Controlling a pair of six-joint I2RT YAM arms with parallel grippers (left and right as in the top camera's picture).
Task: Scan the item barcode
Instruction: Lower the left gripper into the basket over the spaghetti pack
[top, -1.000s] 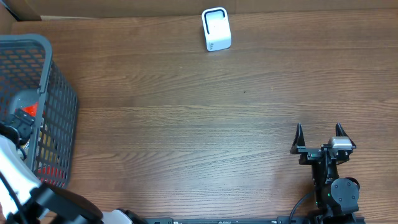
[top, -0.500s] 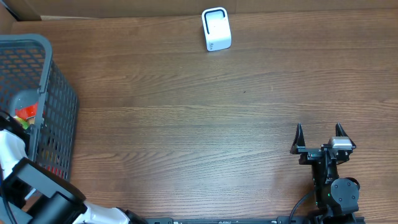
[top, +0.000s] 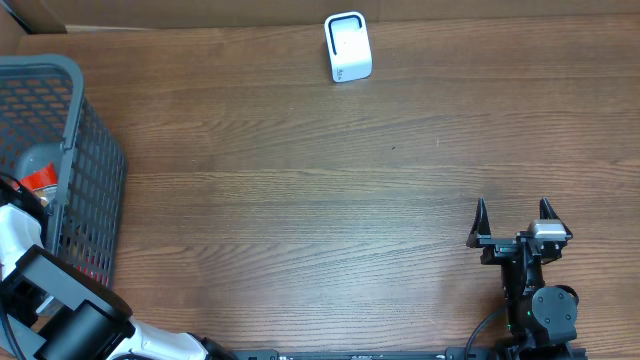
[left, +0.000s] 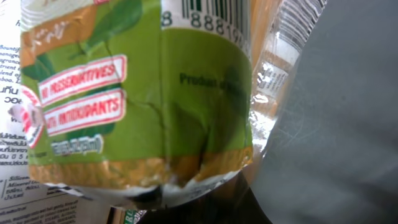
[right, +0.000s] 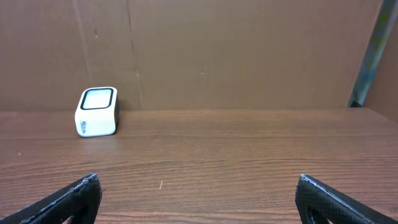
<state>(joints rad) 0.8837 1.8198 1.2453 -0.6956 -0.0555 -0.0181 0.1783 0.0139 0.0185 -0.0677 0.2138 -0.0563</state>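
- Left gripper (top: 18, 195), down in the basket (top: 95, 150), has just gone from wide open to closed. The item (left: 143, 93) fills its wrist view, so it likely has hold of it, though the fingers are hidden.
- The item lies in the basket at the bench's (top: 300, 200) left edge, its barcode (left: 211, 9) partly showing.
- The grasp looks made. Next it must be lifted out and carried to the scanner (top: 347, 47), well apart.
- Right gripper (top: 512, 208) stays wide open, empty.
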